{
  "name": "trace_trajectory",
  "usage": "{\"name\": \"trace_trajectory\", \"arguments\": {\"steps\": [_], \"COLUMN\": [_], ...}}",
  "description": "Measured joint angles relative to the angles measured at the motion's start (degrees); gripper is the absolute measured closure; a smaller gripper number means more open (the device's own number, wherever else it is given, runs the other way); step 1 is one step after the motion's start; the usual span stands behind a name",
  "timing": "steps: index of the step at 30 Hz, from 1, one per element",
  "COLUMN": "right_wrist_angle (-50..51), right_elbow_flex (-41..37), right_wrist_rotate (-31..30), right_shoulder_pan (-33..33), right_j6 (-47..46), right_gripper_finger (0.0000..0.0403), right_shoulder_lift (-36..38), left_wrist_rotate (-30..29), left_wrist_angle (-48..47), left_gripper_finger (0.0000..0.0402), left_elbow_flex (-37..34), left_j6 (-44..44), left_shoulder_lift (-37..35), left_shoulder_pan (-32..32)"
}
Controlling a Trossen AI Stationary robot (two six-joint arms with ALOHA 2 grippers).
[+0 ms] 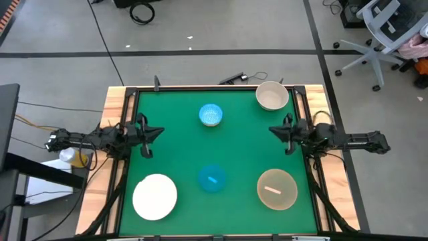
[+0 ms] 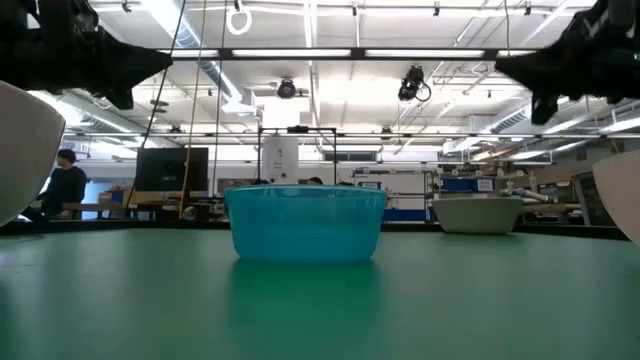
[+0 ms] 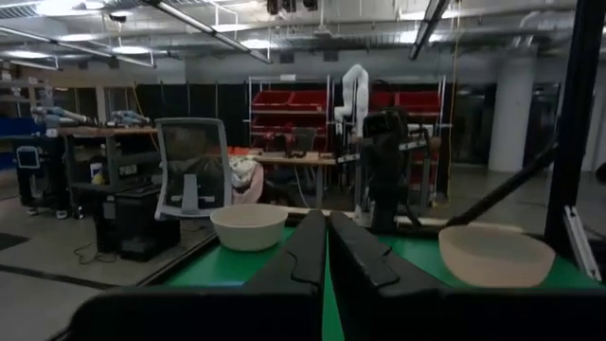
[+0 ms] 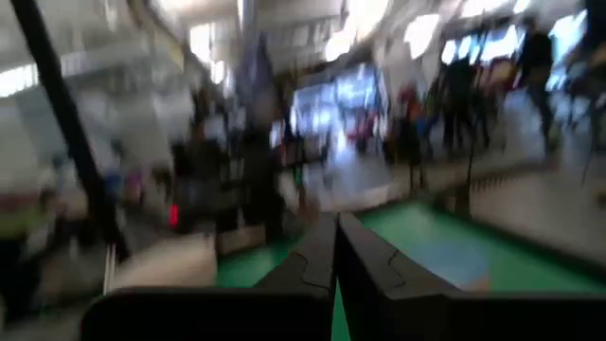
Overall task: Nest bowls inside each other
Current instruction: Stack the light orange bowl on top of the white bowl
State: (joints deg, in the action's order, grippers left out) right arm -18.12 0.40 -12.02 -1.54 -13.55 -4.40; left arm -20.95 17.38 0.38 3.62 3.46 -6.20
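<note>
Five bowls stand apart on their bases on the green table (image 1: 174, 154). The white bowl (image 1: 155, 196) is near left, the solid blue one (image 1: 212, 179) near middle and the tan one (image 1: 277, 189) near right. The light-blue speckled bowl (image 1: 210, 114) is at the far middle and the cream bowl (image 1: 272, 96) in the far right corner. My left gripper (image 1: 159, 131) hangs shut above the table's left edge, my right gripper (image 1: 271, 130) shut above the right edge. Both point inward and hold nothing. The left wrist view shows shut fingers (image 3: 327, 248), the cream bowl (image 3: 248, 225) and the tan bowl (image 3: 495, 254).
A wooden frame (image 1: 115, 100) borders the table, with dark struts along the left and right sides. The middle of the table between the two grippers is bare green. In the low view the blue bowl (image 2: 305, 222) stands in front, the cream bowl (image 2: 487, 213) behind at the right.
</note>
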Motion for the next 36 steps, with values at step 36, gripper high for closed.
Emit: {"name": "trace_trajectory", "arguments": {"steps": [36], "right_wrist_angle": [33.6], "right_elbow_flex": [35.3], "right_wrist_rotate": [31.2], "right_shoulder_pan": [1.8], "right_j6": [-12.0], "right_gripper_finger": [0.0386], "right_shoulder_lift": [-55.5], "left_wrist_rotate": [2.3], "left_wrist_angle": [-13.8], "left_gripper_finger": [0.0381], "left_elbow_flex": [0.0], "left_j6": [-21.1], "left_shoulder_lift": [6.5], "left_shoulder_pan": [-0.2]}}
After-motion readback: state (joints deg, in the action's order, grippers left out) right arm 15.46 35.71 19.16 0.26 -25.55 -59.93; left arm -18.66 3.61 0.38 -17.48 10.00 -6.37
